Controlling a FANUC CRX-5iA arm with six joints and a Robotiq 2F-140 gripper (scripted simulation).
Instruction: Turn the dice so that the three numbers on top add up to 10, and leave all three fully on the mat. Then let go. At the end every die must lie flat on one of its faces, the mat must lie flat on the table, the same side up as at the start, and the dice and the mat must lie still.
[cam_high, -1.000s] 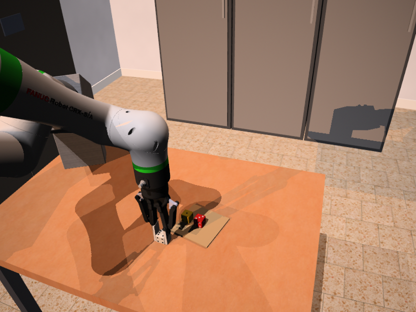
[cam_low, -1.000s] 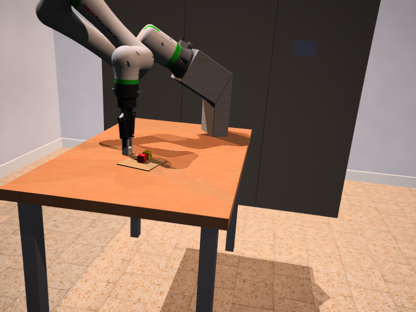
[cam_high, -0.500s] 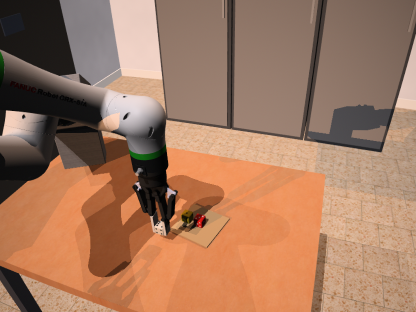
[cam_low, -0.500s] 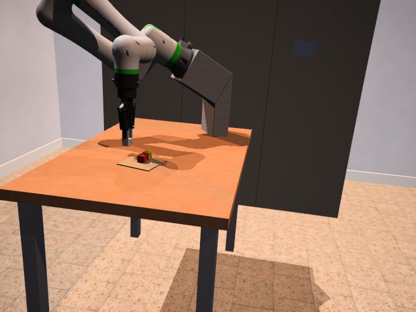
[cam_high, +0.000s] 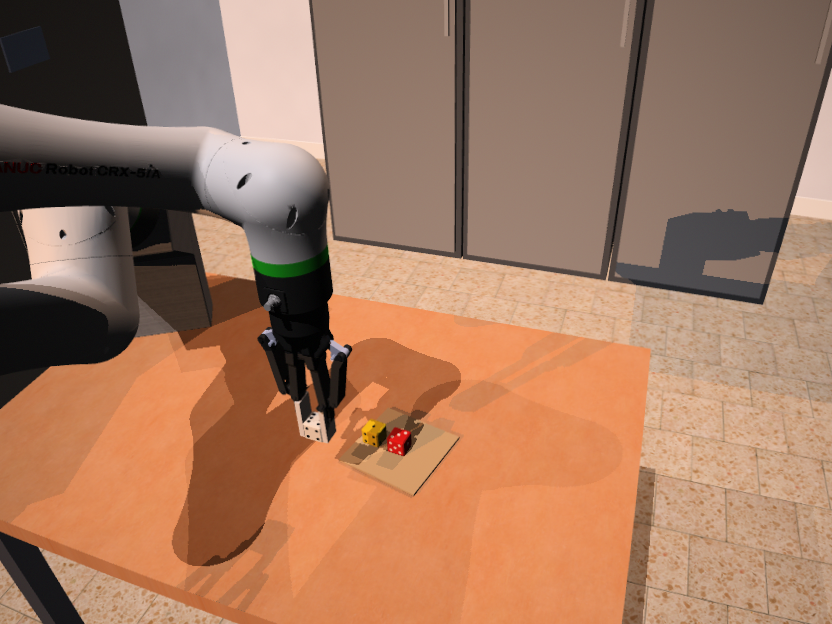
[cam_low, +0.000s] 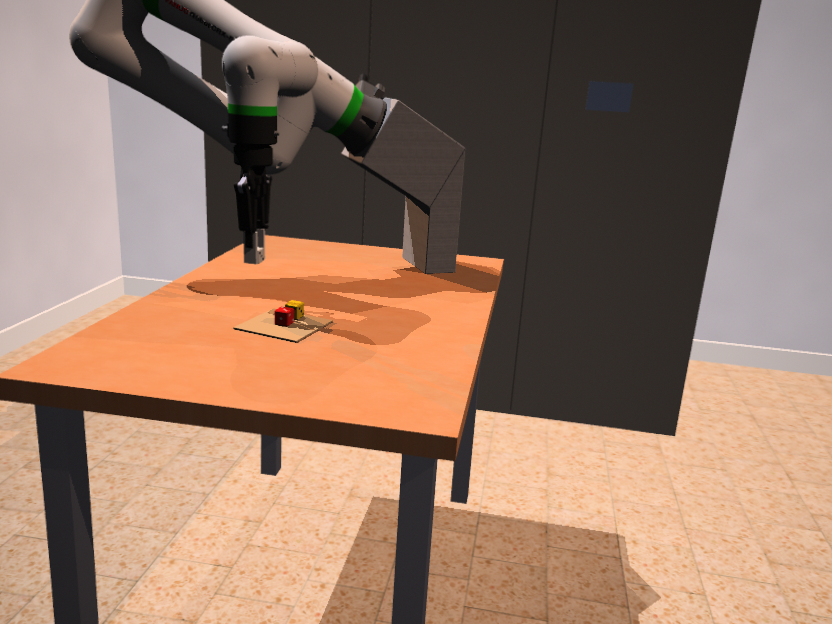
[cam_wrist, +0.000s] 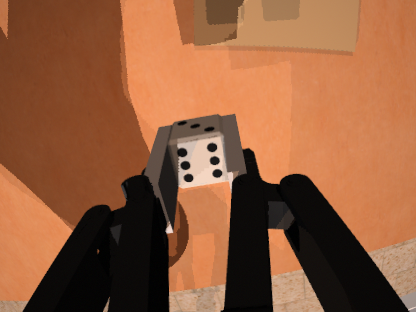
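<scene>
White die (cam_high: 313, 426) (cam_low: 259, 255) (cam_wrist: 202, 161) clamped between jaws, mid-carry; next, likely reorient it, then lower onto mat (cam_high: 420, 470) (cam_low: 268, 329) (cam_wrist: 320, 30) beyond them.

Red die (cam_high: 399, 441) (cam_low: 284, 316), white pips; yellow die (cam_high: 373, 433) (cam_low: 295, 309) and white die (cam_high: 314, 426) (cam_wrist: 202, 161), dark pips; tan mat (cam_high: 422, 470) (cam_low: 268, 328) (cam_wrist: 300, 30); orange table (cam_high: 537, 537) (cam_low: 201, 362) (cam_wrist: 330, 150).
</scene>
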